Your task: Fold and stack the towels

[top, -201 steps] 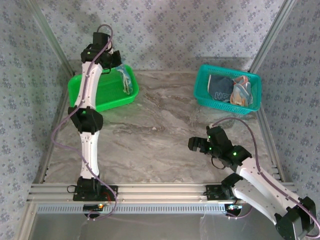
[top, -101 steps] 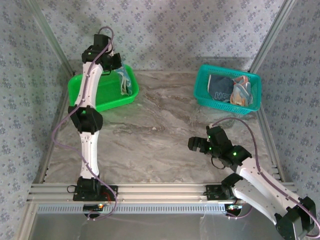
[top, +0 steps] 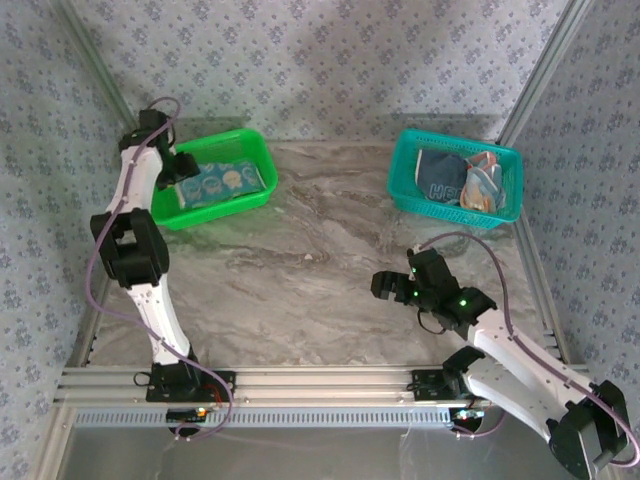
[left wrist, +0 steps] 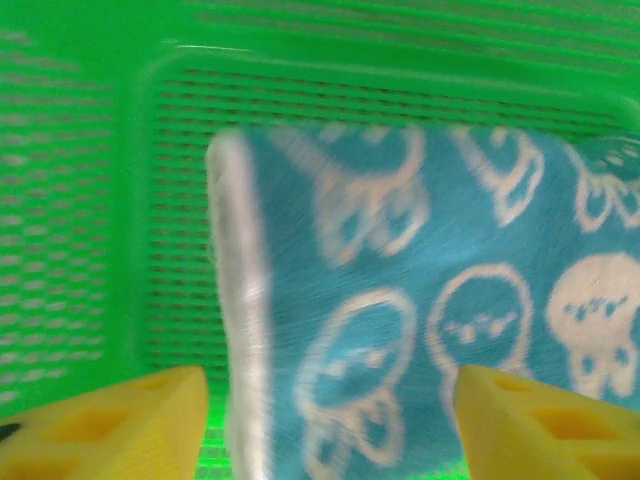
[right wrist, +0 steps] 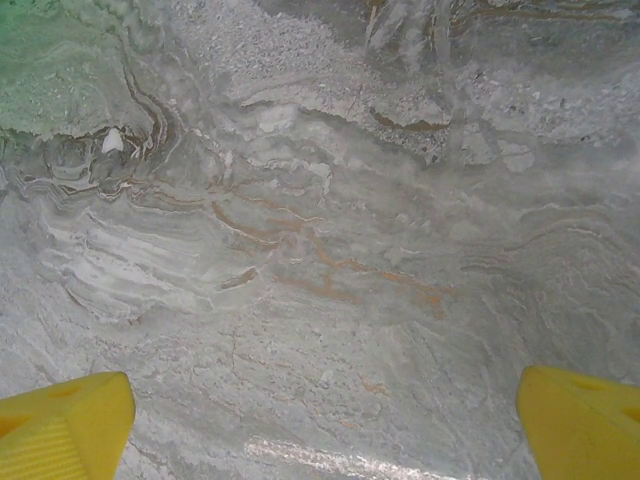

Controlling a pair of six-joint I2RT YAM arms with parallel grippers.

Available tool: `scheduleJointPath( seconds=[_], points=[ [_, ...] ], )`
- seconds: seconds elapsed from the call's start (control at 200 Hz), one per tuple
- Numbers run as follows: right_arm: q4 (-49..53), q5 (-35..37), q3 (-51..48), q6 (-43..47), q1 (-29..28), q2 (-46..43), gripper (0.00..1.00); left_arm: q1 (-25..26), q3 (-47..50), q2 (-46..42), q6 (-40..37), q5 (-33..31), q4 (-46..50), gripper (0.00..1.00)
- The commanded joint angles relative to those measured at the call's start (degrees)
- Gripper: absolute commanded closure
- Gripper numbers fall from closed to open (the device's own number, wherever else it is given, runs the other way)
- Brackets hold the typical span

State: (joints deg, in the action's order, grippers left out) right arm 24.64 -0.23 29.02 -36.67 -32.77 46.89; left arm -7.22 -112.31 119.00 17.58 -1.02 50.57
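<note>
Just ahead of left gripper (left wrist: 328, 405), seen between spread fingers (left wrist: 120, 420): folded teal towel (left wrist: 400, 300), lying flat inside green basket (left wrist: 90, 200). Jaws apart, nothing held; contact with towel cannot be told. Under right gripper (right wrist: 320, 400): bare marble table (right wrist: 320, 250); jaws wide, empty. Off to its right, well apart: teal basket (top: 403, 195) holding crumpled slate towel (top: 438, 180) and striped orange, white and grey-blue towel (top: 484, 188).

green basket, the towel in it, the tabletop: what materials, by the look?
Green basket: looks like moulded plastic, glossy, with slotted mesh walls.
Teal towel: soft cloth, probably terry or fleece; fuzzy matte nap, white printed figures, pale hemmed edge.
Tabletop: grey veined marble pattern with a slight sheen; stone or printed laminate, cannot tell which.
</note>
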Motion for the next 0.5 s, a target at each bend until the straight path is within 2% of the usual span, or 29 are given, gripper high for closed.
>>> scheduleJointPath(
  seconds=[0.0,0.08,0.21,0.495],
  points=[
    [-1.24,-0.99,-0.63,-0.30,-0.49,0.30,0.00,-0.79,-0.15,-2.30,-0.37,-3.64,-3.13,0.29],
    [-1.12,-0.70,-0.90,-0.47,-0.66,-0.21,0.00,-0.73,-1.30,-1.46,0.29,-2.76,-2.45,0.27],
    [-0.86,-0.45,-1.27,-0.69,-0.81,-1.07,0.00,-0.10,-1.81,-0.25,1.65,2.38,-3.35,0.28],
    [0.46,0.75,0.31,-0.46,-0.72,-0.90,0.00,5.37,-2.26,0.56,2.78,5.98,-4.68,0.25]
  ],
)
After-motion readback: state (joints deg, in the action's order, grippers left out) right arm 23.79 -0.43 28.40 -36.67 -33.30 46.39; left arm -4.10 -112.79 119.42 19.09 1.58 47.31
